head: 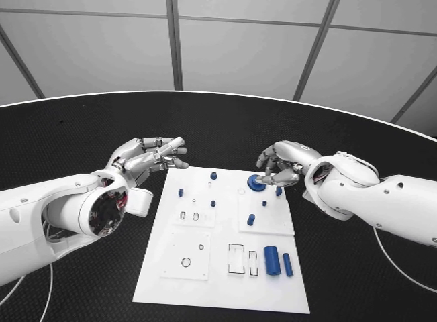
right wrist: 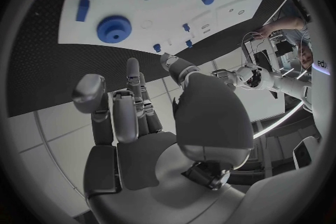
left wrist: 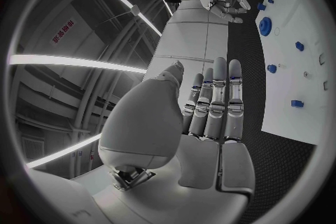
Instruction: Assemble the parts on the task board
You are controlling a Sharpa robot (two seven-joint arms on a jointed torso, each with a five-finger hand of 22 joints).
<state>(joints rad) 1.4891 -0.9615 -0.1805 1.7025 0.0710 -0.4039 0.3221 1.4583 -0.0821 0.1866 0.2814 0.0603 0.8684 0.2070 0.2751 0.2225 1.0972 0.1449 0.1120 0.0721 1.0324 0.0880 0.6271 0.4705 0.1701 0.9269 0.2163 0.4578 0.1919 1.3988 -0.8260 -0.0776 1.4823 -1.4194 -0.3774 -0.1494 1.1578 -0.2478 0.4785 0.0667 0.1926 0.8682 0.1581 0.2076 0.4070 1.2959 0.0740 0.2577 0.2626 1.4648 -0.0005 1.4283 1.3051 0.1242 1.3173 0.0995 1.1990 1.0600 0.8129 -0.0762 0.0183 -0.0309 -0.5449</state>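
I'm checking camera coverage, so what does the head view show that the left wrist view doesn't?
Head view only: the whole task board, including its near end with the large blue cylinder and the slimmer blue rod beside it, plus both arms coming in over the black table.
Left wrist view only: the palm side of the left hand, fingers straight and together, holding nothing.
Both: the round blue part on the far end of the board, and the right hand close by it.

white task board (head: 213,282) flat on table, scattered blue parts (head: 272,260)
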